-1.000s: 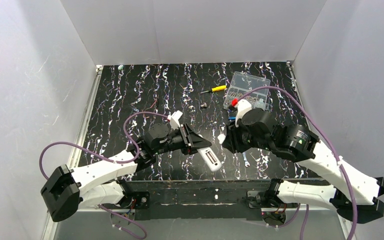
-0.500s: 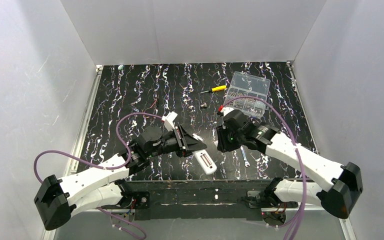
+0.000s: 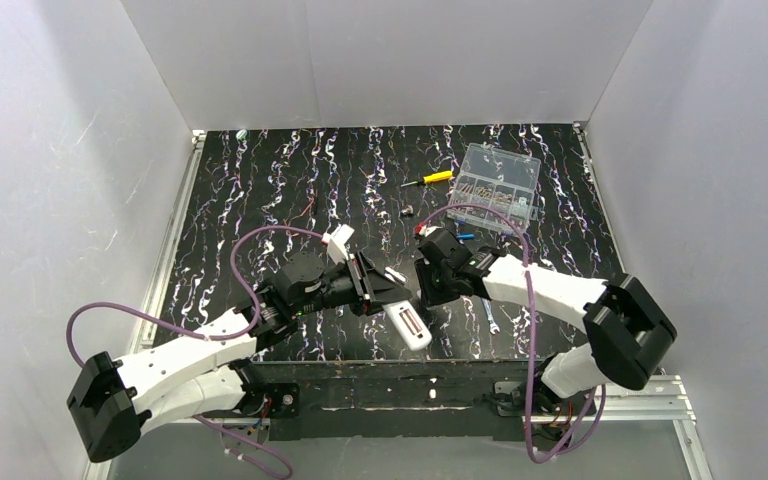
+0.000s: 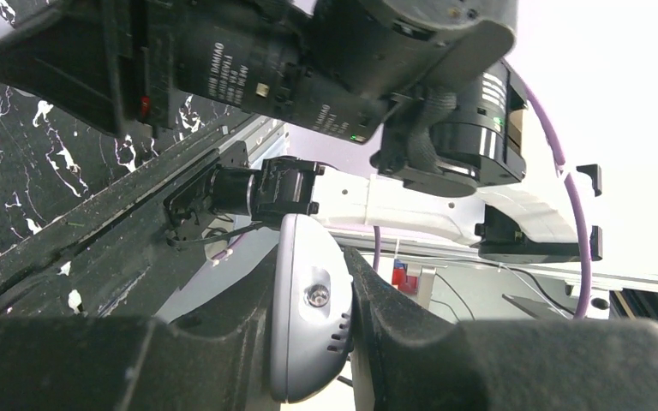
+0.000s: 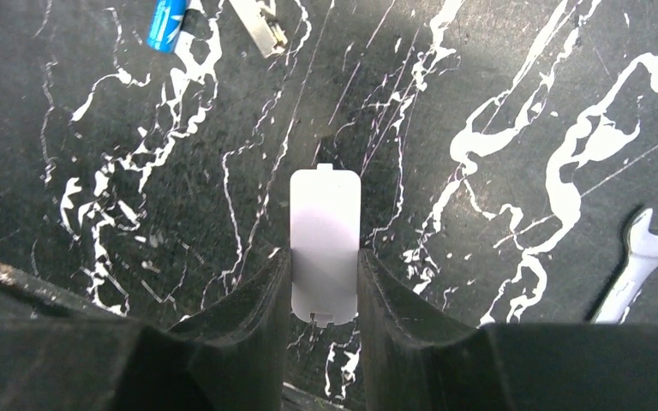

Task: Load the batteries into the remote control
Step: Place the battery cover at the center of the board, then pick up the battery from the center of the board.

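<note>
We read only "DAMIAO", approx., on a black motor in the left wrist view, where the left hand is clamped on the remote control at the near edge of the worktop. Right wrist cam alone shows the right hand pinching a white cover plate, w/ a blue battery & wrench on the black, white-veined surface; white walls surround it in the top view.

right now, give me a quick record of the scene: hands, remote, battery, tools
left hand: shut on remote
right hand: shut on flat white cover
battery: one blue, lying loose on table, beyond right hand
wrench: flat on table, right of right hand
</note>
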Robot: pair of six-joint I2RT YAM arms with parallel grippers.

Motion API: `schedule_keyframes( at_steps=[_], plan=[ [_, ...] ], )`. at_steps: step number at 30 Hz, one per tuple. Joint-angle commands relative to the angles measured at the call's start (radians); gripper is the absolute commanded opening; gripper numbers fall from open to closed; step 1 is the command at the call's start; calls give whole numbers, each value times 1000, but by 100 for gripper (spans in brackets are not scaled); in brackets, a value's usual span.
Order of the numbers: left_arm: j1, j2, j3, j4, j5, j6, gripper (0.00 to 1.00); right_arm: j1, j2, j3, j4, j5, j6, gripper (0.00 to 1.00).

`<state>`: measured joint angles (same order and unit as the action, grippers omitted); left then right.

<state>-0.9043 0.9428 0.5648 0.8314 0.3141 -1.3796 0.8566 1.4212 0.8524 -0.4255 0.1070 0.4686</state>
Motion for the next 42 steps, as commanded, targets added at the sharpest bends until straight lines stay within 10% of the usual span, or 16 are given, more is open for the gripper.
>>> schedule_keyframes(
  at_steps=[1,16,42],
  plan=[
    [8,-38,38,34,8,14,0,-7,54,9,70,45,9,36],
    [15,-44,33,39,9,8,0,-6,74,51,20,52,6,62],
    [31,-171,117,-81,60,71,0,55,338,421,-43,13,350,47]
  ],
)
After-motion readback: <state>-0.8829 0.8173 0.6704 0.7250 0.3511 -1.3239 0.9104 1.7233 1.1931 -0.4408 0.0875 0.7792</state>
